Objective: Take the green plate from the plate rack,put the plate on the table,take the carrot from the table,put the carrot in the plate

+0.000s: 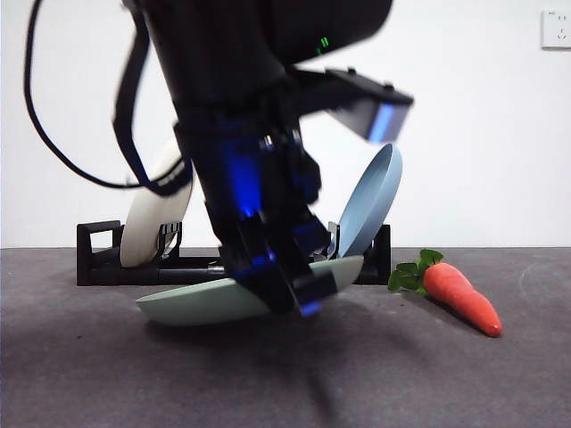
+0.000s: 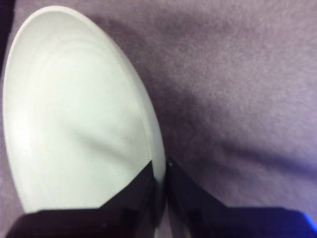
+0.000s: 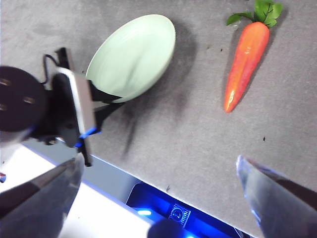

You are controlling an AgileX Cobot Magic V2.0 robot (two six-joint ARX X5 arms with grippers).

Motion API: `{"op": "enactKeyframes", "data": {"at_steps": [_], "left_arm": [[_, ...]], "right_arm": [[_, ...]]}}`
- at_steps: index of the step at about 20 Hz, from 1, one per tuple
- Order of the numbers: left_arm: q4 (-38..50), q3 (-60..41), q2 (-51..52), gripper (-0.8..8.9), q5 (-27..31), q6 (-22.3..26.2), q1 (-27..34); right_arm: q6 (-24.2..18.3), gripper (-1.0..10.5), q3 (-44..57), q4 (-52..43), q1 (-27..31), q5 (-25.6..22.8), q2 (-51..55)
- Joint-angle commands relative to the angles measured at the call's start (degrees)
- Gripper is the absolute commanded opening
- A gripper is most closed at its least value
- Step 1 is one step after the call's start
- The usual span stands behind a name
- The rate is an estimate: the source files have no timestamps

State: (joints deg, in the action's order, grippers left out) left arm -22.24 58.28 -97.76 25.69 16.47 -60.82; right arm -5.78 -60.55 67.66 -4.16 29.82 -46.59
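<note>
My left gripper [image 1: 299, 292] [image 2: 161, 171] is shut on the rim of the green plate [image 1: 192, 303] [image 2: 74, 124]. It holds the plate almost flat, very low over the table [image 1: 446, 374], in front of the plate rack [image 1: 98, 259]; I cannot tell whether the plate touches the table. The carrot [image 1: 459, 296] lies on the table to the plate's right, apart from it. My right gripper [image 3: 159, 161] is open and empty, high above the table, looking down on the green plate [image 3: 133, 54], the carrot [image 3: 245, 59] and the left gripper [image 3: 106, 101].
The rack holds a cream-white plate [image 1: 152, 223] at its left end and a blue plate [image 1: 373, 201] leaning at its right end. A white wall stands behind. The table's near edge [image 3: 148, 181] shows in the right wrist view.
</note>
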Motion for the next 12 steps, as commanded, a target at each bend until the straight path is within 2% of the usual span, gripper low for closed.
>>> {"op": "enactKeyframes", "data": {"at_steps": [1,3,5,6,9,12], "left_arm": [[1.20,-0.39,-3.23,-0.07,-0.48,0.33,-0.22],[1.05,-0.39,-4.59,-0.03,-1.01,0.24,-0.22],[0.90,-0.39,-4.66,0.06,-3.91,0.04,-0.22],[0.90,-0.39,-4.66,0.27,-4.70,-0.31,-0.22],[0.76,-0.39,-4.66,1.71,-4.90,-1.49,-0.20],[0.55,-0.04,-4.57,1.98,-4.83,-1.49,-0.22]], "right_arm": [[0.37,6.9,-0.15,-0.31,-0.13,-0.11,-0.31],[0.37,6.9,-0.15,-0.31,-0.13,-0.13,-0.70],[0.37,6.9,-0.15,-0.33,-0.13,-0.13,-1.18],[0.37,6.9,-0.15,-0.33,-0.13,-0.11,-1.42],[0.37,6.9,-0.15,-0.33,-0.13,-0.11,-1.97],[0.37,6.9,-0.15,-0.33,-0.13,-0.13,-2.82]]}}
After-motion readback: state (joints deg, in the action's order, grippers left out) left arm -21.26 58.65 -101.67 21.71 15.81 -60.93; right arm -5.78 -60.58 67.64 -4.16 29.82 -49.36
